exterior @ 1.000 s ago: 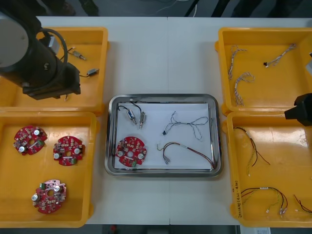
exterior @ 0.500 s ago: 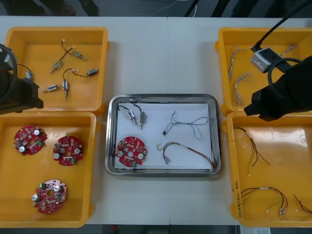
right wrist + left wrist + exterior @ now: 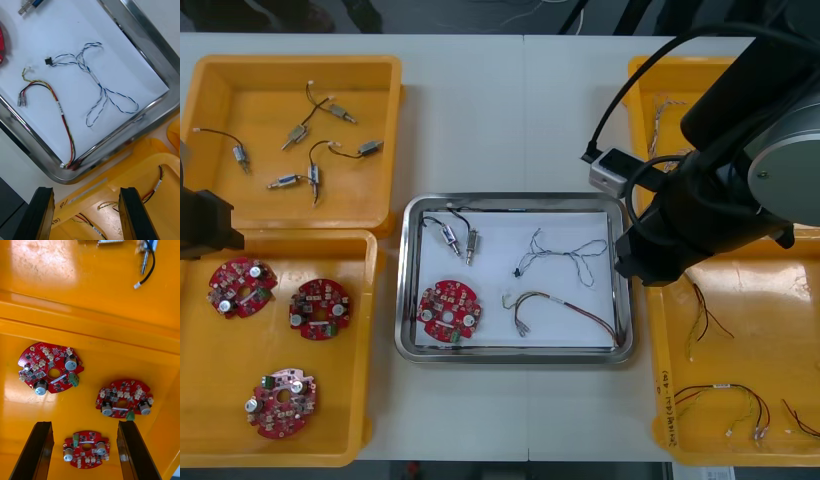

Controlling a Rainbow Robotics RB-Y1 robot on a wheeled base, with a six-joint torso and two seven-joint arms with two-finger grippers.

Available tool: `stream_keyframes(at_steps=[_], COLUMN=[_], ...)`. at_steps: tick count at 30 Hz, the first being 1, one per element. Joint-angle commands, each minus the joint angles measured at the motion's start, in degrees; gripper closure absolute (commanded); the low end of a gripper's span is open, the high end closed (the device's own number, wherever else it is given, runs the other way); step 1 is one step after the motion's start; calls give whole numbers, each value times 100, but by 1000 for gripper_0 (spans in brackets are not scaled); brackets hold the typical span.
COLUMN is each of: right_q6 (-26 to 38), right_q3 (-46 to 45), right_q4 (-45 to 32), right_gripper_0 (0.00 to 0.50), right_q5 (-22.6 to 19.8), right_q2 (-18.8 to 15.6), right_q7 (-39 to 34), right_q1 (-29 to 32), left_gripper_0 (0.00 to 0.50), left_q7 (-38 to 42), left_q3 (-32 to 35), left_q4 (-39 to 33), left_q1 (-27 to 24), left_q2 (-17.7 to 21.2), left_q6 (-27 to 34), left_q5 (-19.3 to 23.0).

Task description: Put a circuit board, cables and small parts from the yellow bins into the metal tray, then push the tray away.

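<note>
1. Contents of the tray [image 3: 515, 197], mid-table: one board [image 3: 448, 311], two small parts [image 3: 472, 245], one blue-white cable [image 3: 98, 83] and one red-yellow cable [image 3: 60, 108], all lying apart on its white inside.
2. Four bins flank the tray, two on each side.
3. The far left bin [image 3: 300, 65] holds six loose parts [image 3: 370, 147].
4. The near left bin [image 3: 280, 240] holds three boards [image 3: 320, 308], none touching another.
5. The near right bin [image 3: 658, 400] holds at least three cables [image 3: 720, 392].
6. The far right bin [image 3: 650, 65] is largely covered by the right arm [image 3: 720, 190], so its cables cannot be counted.
7. The right gripper [image 3: 86, 213] hangs over the near right bin's rim, just beside the tray's corner, with its fingers spread and nothing between them.
8. The left gripper [image 3: 84, 453] hangs above the three boards, fingers likewise apart and grasping nothing.
</note>
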Motion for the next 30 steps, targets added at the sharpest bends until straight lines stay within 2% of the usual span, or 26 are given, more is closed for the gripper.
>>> stream_keyframes(at_steps=[1,10,21,27,30], right_q6=[17,17,-277,-488,-524], right_q3=[649,1625,2671,2917,2917], right_q4=[-159,-159,-159,-150,-150], right_gripper_0=[0,0,0,0,0], right_q5=[203,660,1399,1776,1917], right_q2=[308,730,932,1125,1222], right_q7=[-44,264,572,739,1143], right_q1=[-485,-572,-555,-414,-309], left_gripper_0=[0,0,0,0,0], left_q7=[-653,-838,-873,-873,-873], left_q3=[226,243,252,252,252], left_q4=[-244,-297,-323,-323,-323], left_q1=[297,323,314,314,314], left_q2=[338,338,338,338,338], left_q6=[41,41,41,41,41], left_q5=[122,263,298,298,298])
